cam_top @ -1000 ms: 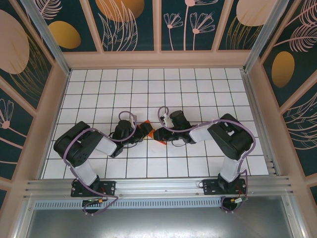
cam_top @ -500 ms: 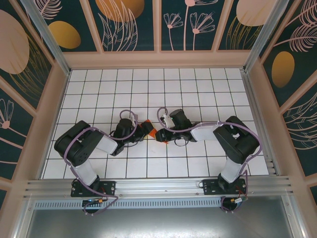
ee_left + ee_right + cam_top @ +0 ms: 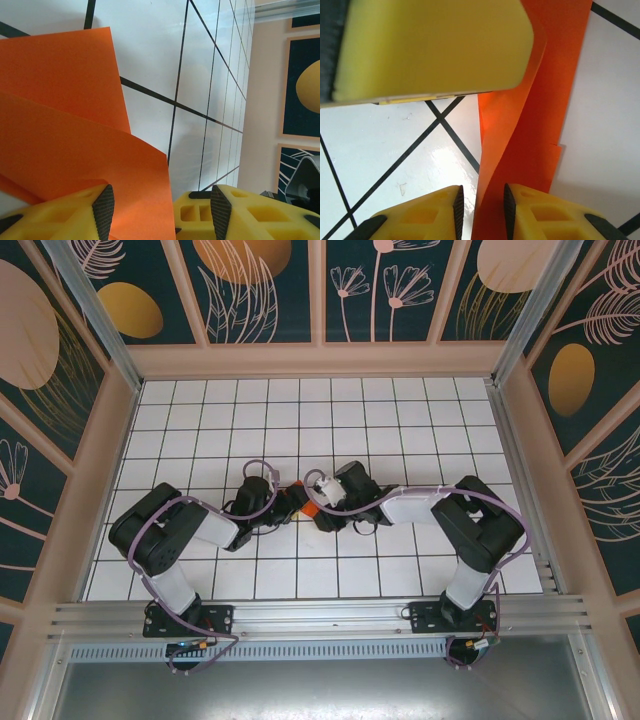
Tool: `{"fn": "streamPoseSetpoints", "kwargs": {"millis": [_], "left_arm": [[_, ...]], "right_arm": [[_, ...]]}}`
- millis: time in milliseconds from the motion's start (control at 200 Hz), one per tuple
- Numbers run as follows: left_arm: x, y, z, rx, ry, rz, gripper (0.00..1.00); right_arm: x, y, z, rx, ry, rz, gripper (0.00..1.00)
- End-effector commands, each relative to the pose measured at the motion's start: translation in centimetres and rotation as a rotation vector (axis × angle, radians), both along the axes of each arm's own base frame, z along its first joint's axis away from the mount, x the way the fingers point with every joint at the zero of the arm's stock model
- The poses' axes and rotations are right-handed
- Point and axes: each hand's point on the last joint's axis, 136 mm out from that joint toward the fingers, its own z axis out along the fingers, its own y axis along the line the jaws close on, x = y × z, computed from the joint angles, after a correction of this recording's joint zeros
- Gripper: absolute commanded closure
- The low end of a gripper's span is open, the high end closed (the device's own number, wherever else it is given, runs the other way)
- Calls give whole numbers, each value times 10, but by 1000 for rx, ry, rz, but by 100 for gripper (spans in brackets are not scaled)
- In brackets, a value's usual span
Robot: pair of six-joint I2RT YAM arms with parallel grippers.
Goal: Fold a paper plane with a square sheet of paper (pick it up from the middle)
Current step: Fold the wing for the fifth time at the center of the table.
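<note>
The square sheet of paper (image 3: 65, 135) is bright orange and partly folded, with one flap raised over another. From above, a small piece of the paper (image 3: 311, 508) shows between the two grippers near the table's middle. My left gripper (image 3: 161, 212) stands open; the raised flap's edge runs between its pads, about midway. My right gripper (image 3: 481, 210) has its jaws narrow but apart, and a standing fold of the paper (image 3: 530, 125) passes between them, with floor showing beside the left pad. A yellow finger of the left gripper (image 3: 435, 45) hangs just above.
The white gridded table (image 3: 400, 430) extends around both arms. Dark patterned walls (image 3: 110, 450) close in the left, right and back sides. The metal rail (image 3: 320, 615) runs along the near edge by the arm bases.
My right gripper has turned, still beside the left gripper and over the paper, and its jaws have narrowed. Less of the orange sheet shows from above.
</note>
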Motion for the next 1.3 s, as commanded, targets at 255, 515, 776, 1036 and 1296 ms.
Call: {"fn": "streamPoseSetpoints", "kwargs": {"millis": [255,515,776,1036,1296], "left_arm": [[-16,16,-43,135,140,20,43],[-7,13,11,71,-34,13,39],[-19,16,38,3,-136,-14,37],[-35,8,36,-55,-139,-56,38],[-37,3,41,-102,-154,-61,43]], "right_arm": [[-1,-1,4,-1,-47,37,88],[-10,5,15,136,61,0,93],[-14,12,24,257,177,-57,93],[-17,14,13,277,288,-103,92],[-16,8,-2,216,289,-127,90]]}}
